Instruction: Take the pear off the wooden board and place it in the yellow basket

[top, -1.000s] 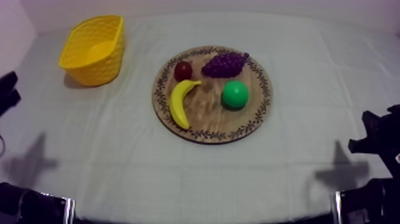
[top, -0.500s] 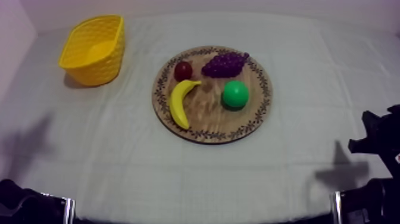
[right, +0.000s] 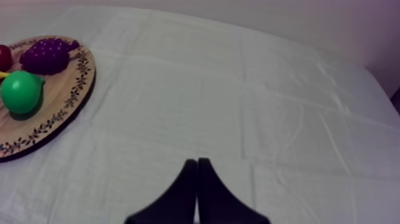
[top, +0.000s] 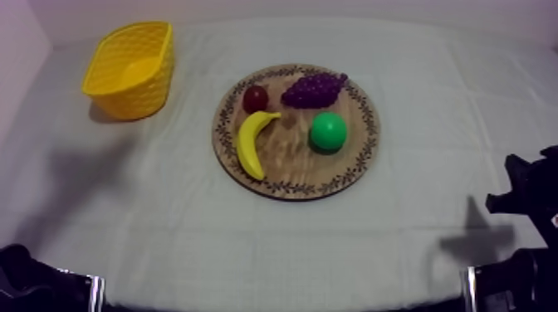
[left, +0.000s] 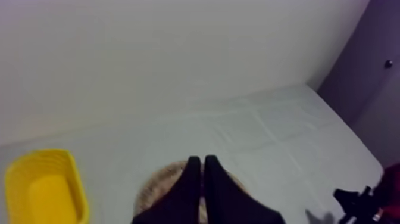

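top view looks down on the counter (top: pixel 398 232) under its grey-white cloth, with the round wooden board (top: pixel 286 158) lying near the middle, its patterned rim showing all the way round. the pear (top: pixel 328 131), bright green, sits on the board on the side toward the right arm (top: pixel 531 195), apart from the other fruit. the banana (top: pixel 252 141) lies curved along the opposite side of the board, the small red fruit (top: pixel 255 98) sits just beyond its tip, and the bunch of grapes (top: pixel 313 89) lies at the far rim, beside the red fruit and just beyond the pear. the yellow basket (top: pixel 154 79) stands at the far corner on the left arm's side, well apart from the board. the left arm (top: pixel 25 282) shows as a black shape low at its own edge of the counter, and the right arm sits low at the other edge. in the left wrist view the left tool (left: pixel 202 159) has its two black fingers pressed together in a narrow wedge, pointing toward the board, with the basket off to one side. in the right wrist view the right tool (right: pixel 197 162) is likewise drawn together to a wedge over bare cloth, with the board and the pear well off to its side.
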